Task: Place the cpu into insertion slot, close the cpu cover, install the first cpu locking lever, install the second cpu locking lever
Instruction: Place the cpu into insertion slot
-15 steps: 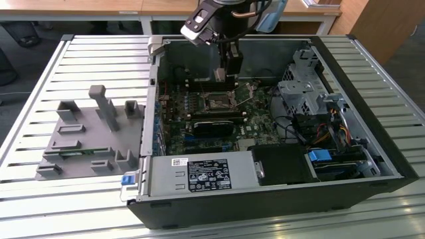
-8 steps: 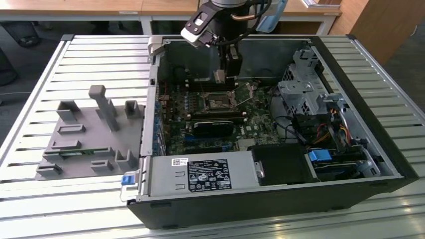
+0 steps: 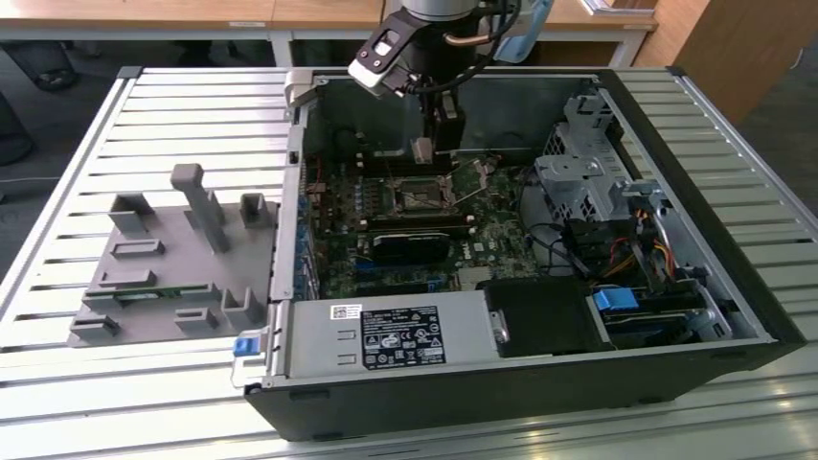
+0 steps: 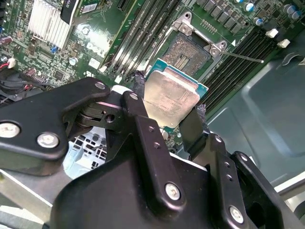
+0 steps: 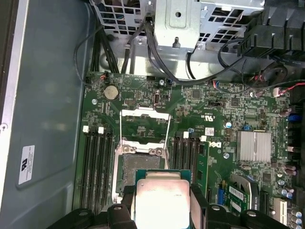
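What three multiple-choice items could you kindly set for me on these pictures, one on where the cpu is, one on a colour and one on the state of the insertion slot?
1. Where is the cpu?
A. Seated in the insertion slot.
B. Held in the pincer, off the board.
C. Lying loose on the circuit board.

2. What colour is the circuit board around the insertion slot?
A. Red.
B. Blue.
C. Green.

3. How is the insertion slot?
A. Empty, with the cpu cover swung open.
B. Holding the cpu, cover shut.
C. Empty, cover shut.

Answers:
1 B: the pincer clamps the chip at two opposite edges in both wrist views.
2 C: the board shows green in every view.
3 A: the socket's dark centre lies bare and the frame stands away from it.
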